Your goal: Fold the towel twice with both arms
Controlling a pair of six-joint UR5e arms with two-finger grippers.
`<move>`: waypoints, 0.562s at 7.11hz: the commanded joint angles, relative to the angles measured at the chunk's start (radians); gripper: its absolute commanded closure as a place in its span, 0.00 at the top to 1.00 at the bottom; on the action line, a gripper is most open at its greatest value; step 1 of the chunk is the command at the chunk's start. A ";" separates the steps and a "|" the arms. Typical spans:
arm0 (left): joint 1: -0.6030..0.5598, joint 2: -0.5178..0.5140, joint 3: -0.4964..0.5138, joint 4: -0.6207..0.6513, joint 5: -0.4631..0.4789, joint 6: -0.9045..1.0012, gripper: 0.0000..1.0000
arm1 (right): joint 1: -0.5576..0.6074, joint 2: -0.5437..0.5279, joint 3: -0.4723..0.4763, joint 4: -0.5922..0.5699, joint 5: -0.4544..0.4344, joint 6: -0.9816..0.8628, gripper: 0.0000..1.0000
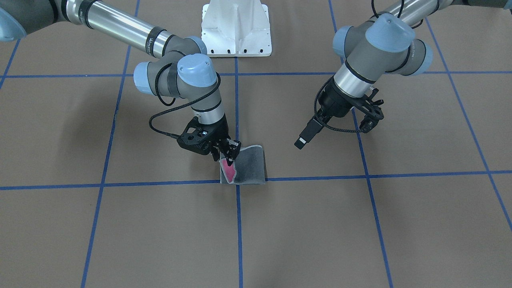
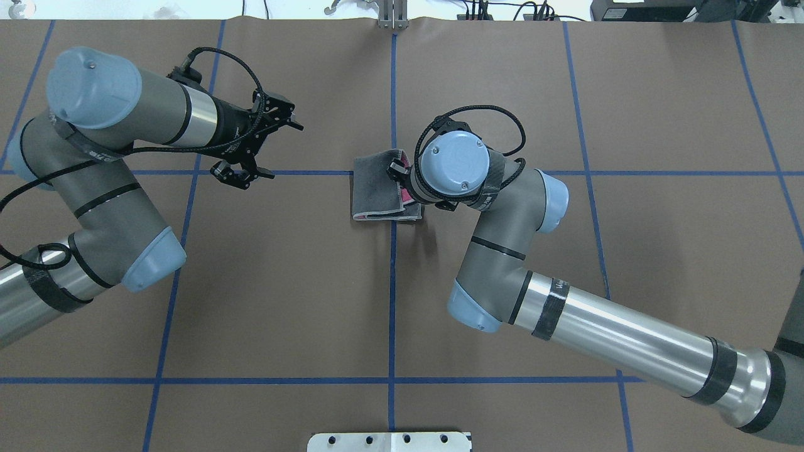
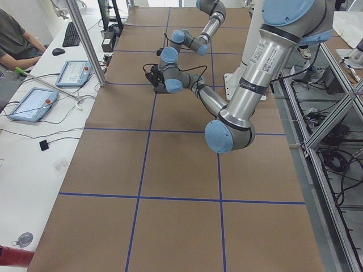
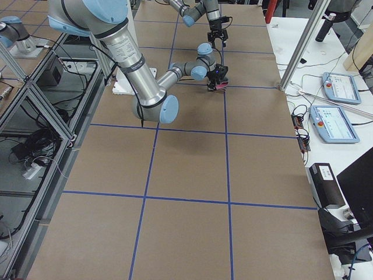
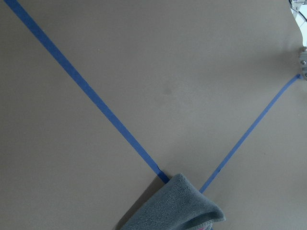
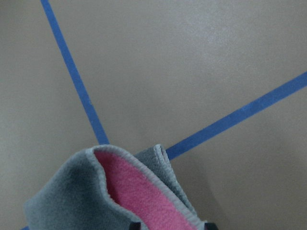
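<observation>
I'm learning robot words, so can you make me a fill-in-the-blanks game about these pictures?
1. The towel is grey outside and ____ inside.
2. The right gripper is ____ on the towel's edge.
3. The left gripper is ____ and holds nothing.
4. The tape lines are ____.
Missing words: pink, half-open, open, blue.

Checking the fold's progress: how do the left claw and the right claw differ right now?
The right claw is about to pinch the towel by an edge; the left claw holds nothing. The right claw is half open, the left fully open. The right is at the towel, the left well aside. Both are black and two-fingered.
</observation>
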 commanded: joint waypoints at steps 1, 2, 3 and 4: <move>0.002 0.002 0.002 0.000 0.000 0.000 1.00 | 0.000 0.000 -0.014 0.000 0.000 0.001 0.54; 0.002 0.002 0.002 0.000 0.002 -0.002 1.00 | 0.000 0.000 -0.016 0.000 0.000 0.001 0.50; 0.003 0.003 0.002 0.000 0.002 -0.002 1.00 | 0.000 0.001 -0.016 0.000 0.000 0.004 0.34; 0.006 0.002 0.004 0.000 0.006 -0.002 1.00 | 0.000 0.001 -0.014 0.000 0.000 0.007 0.05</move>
